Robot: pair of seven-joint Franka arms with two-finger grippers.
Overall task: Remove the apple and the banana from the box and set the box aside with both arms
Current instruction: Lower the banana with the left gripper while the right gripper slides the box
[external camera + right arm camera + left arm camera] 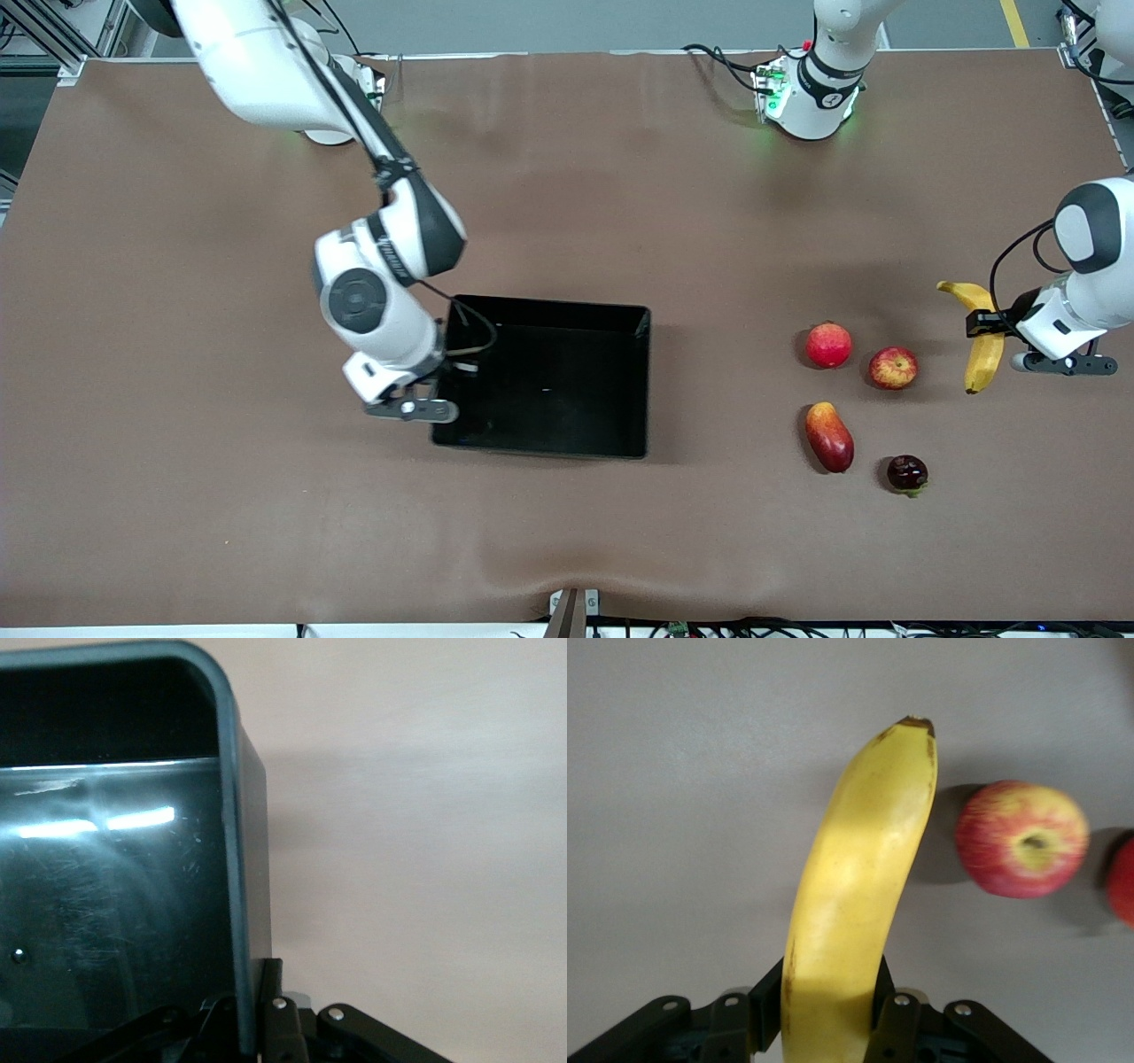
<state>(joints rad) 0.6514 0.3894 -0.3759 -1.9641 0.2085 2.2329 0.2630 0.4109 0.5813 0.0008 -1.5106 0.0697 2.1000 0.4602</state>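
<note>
The yellow banana (pixel 983 341) is at the left arm's end of the table. My left gripper (pixel 985 324) is shut on its middle, as the left wrist view shows, with the banana (pixel 850 895) between the jaws of the gripper (pixel 831 1010). The streaked apple (pixel 892 368) lies on the table beside it and also shows in the left wrist view (pixel 1021 840). The black tray (pixel 642 381) sits mid-table, nothing in it. My right gripper (pixel 438 387) is shut on the tray's wall at the right arm's end. The right wrist view shows the wall (pixel 235 859) clamped in the gripper (pixel 252 1010).
A plain red round fruit (pixel 828 345) lies beside the apple, toward the tray. A red-orange mango (pixel 829 436) and a small dark fruit (pixel 907 473) lie nearer to the front camera. Brown mat covers the table.
</note>
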